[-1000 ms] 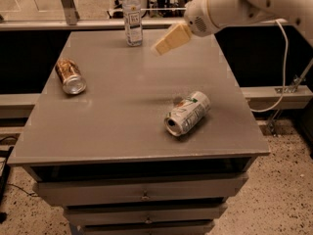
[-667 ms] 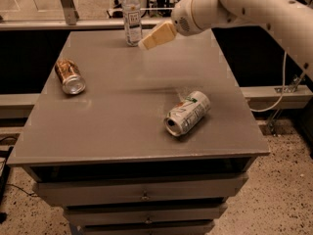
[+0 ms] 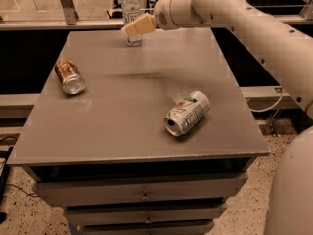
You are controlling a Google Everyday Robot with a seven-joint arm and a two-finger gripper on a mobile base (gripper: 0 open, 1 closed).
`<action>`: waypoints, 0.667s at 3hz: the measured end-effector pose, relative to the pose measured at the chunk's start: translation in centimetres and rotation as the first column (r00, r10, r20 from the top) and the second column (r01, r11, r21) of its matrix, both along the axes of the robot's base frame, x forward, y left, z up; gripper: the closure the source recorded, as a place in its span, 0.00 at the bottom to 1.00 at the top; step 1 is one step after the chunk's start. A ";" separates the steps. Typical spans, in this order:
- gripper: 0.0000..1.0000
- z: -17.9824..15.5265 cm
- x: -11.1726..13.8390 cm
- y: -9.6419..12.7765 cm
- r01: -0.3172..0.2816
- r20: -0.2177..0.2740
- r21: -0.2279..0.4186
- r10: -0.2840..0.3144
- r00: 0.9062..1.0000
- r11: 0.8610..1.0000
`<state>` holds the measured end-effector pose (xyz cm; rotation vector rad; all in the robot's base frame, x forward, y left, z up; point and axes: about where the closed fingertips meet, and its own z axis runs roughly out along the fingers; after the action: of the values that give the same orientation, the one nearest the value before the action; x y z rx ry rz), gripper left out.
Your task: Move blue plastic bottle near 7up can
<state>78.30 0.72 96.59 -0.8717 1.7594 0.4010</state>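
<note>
Presently the tool (image 3: 139, 25) hovered just in front of the upright bottle (image 3: 130, 6); whether it stood apart or together could not be told. The 7up can (image 3: 187, 112) lay well away from it. A skewed approach might knock the bottle off the counter (image 3: 122, 131).

The robot's smooth white plastic arm (image 3: 254, 28) is a thick, rounded tube built from several sections. Thin dark seams, dotted like rows of small fasteners, mark where the sections meet. The shell has a matte finish with soft grey shading along its underside and carries no lettering that can be read. The arm narrows into a bulbous white wrist housing (image 3: 176, 10), which has a small dark speckled patch (image 3: 160, 18) on the face nearest its tip. The tan, wedge-shaped gripper (image 3: 138, 25) juts from that housing at the arm's end, in the upper middle of the view. Its colour is a flat beige, clearly warmer than the arm. A broad white curved body shell (image 3: 291, 190) fills the lower right corner.
</note>
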 end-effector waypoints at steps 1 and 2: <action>0.00 -0.7 2.4 1.3 0.052 0.002 0.034 -0.052 0.999 0.998; 0.00 -1.3 5.0 2.0 0.097 0.009 0.070 -0.098 0.995 0.993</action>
<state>83.28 2.77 95.25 -0.7341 1.7581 0.3892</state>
